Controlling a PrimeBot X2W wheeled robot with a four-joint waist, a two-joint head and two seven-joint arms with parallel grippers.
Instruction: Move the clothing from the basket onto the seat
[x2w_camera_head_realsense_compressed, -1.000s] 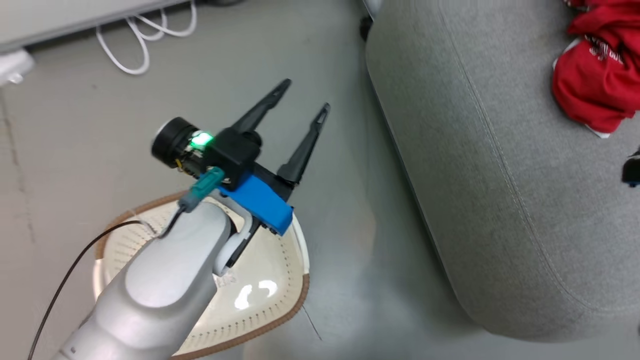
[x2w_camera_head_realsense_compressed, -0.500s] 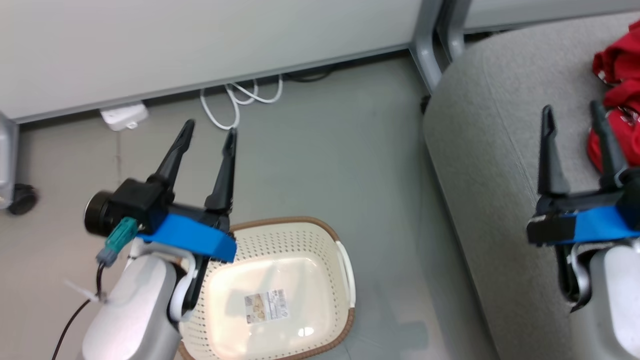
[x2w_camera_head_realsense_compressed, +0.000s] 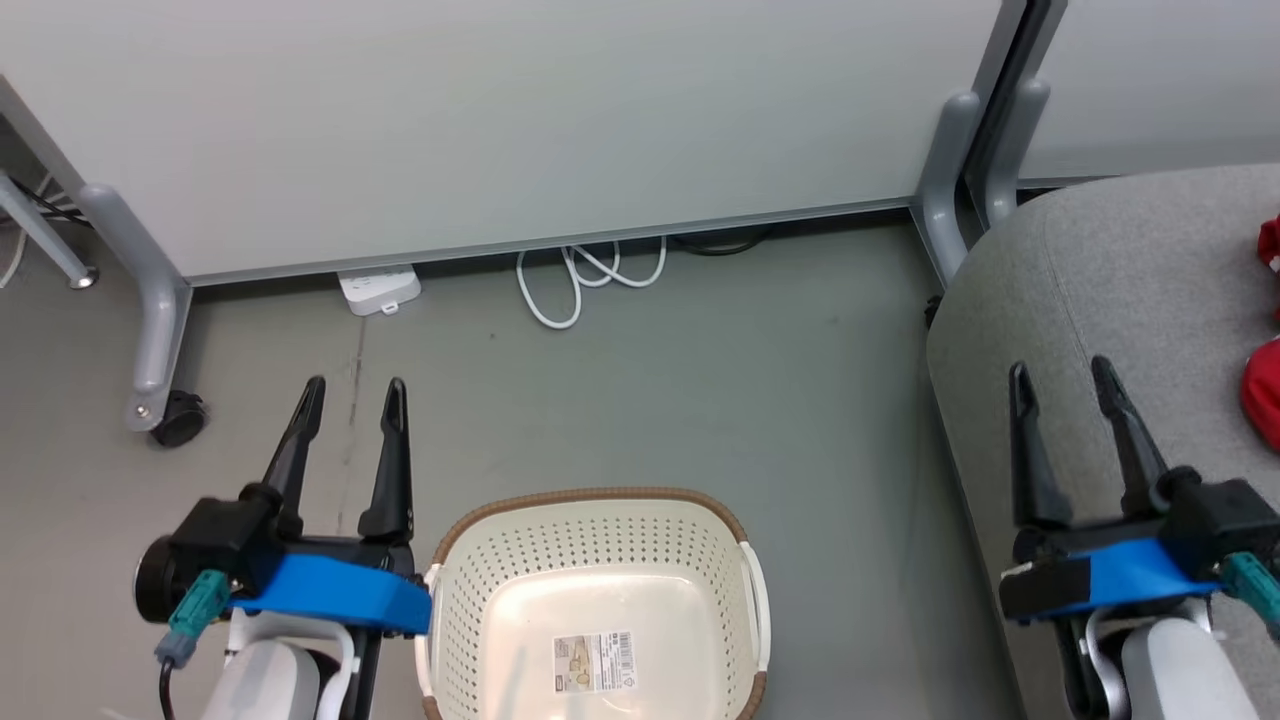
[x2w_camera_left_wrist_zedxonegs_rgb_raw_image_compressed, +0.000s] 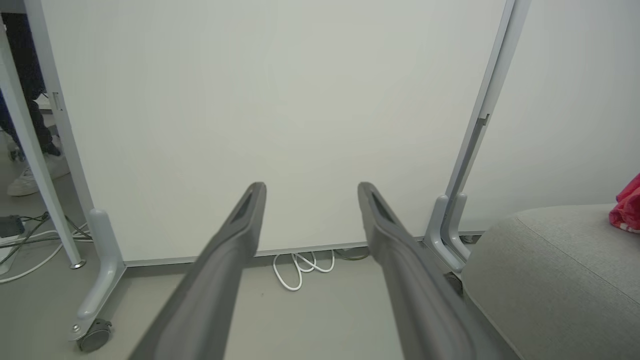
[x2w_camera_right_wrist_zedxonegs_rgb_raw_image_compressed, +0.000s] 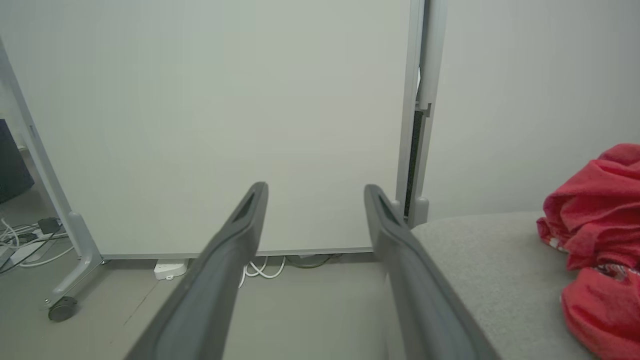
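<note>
The cream basket (x2w_camera_head_realsense_compressed: 590, 540) with its brown rim stands on the floor at the bottom middle of the head view, holding just a barcode sticker (x2w_camera_head_realsense_compressed: 595, 661). Red clothing (x2w_camera_head_realsense_compressed: 1264, 388) lies on the grey seat (x2w_camera_head_realsense_compressed: 1120, 290) at the right edge; the right wrist view shows the crumpled clothing (x2w_camera_right_wrist_zedxonegs_rgb_raw_image_compressed: 595, 235) on the seat (x2w_camera_right_wrist_zedxonegs_rgb_raw_image_compressed: 480, 265). My left gripper (x2w_camera_head_realsense_compressed: 350, 384) is open, left of the basket. My right gripper (x2w_camera_head_realsense_compressed: 1060, 368) is open above the seat's left part, apart from the clothing. Both hold nothing.
A white partition panel (x2w_camera_head_realsense_compressed: 500, 120) on grey wheeled legs (x2w_camera_head_realsense_compressed: 150, 330) stands ahead. Beneath it lie a looped white cable (x2w_camera_head_realsense_compressed: 580, 280) and a power strip (x2w_camera_head_realsense_compressed: 378, 290). Grey floor (x2w_camera_head_realsense_compressed: 650, 400) spreads between basket and panel. A person's shoe (x2w_camera_left_wrist_zedxonegs_rgb_raw_image_compressed: 30, 177) shows behind the panel.
The head camera has swung and tilted up, bringing the partition and both grippers into view. My left arm has drawn back off the basket to its left; both grippers stay open.
</note>
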